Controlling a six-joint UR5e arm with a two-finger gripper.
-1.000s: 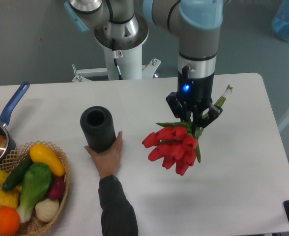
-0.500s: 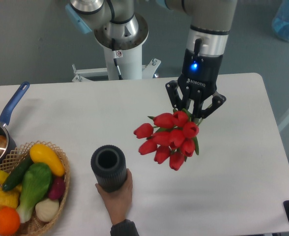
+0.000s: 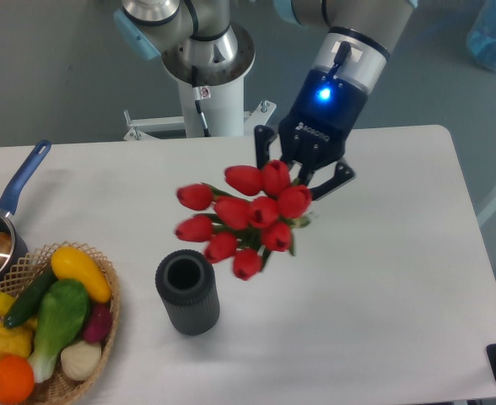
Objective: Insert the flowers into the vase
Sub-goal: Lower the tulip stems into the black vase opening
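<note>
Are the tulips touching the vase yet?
Apart. The fixed camera shows the tulips held up in the gripper, with white table visible between the lowest bud and the vase rim.

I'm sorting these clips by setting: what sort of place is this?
Probably a robotics lab: a pedestal-mounted arm's gripper holds tulips over a white table staged with a vase and toy vegetables.

flowers (image 3: 246, 218) above-right of vase (image 3: 186, 292)
</note>
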